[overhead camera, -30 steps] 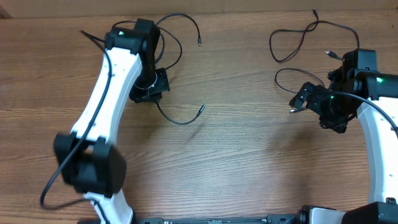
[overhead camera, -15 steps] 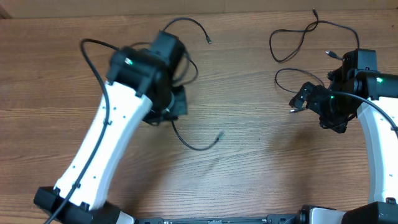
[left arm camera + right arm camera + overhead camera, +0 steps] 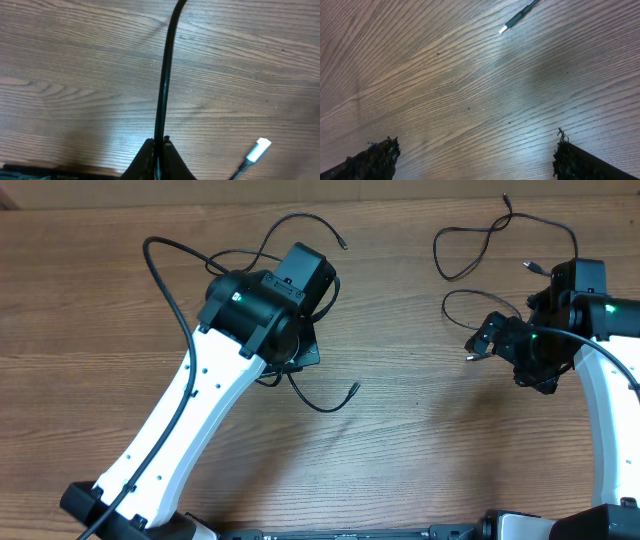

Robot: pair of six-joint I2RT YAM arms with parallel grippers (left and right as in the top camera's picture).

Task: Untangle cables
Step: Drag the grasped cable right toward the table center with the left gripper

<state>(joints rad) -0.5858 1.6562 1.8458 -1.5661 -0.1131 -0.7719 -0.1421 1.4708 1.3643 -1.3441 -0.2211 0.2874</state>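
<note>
Thin black cables lie in two groups on the wooden table. On the left, one cable (image 3: 318, 404) curls out from under my left gripper (image 3: 292, 366) and ends in a small plug (image 3: 354, 388). Another cable (image 3: 300, 220) loops behind the wrist. In the left wrist view my left gripper (image 3: 160, 141) is shut on a black cable (image 3: 165, 80) that runs straight away from it, with a white plug (image 3: 258, 149) lying to the right. On the right, loose cable loops (image 3: 470, 255) lie apart from my right gripper (image 3: 482, 340). It is open (image 3: 477, 150) over bare wood, with a plug end (image 3: 512, 22) ahead of it.
The left arm's white link (image 3: 190, 430) slants across the left half of the table, and its own thicker black wire (image 3: 165, 270) arches beside it. The right arm (image 3: 600, 380) stands along the right edge.
The left arm has swung to the right, dragging its held cable and plug end right and toward the front. The right arm and the right-hand cables have not moved.
</note>
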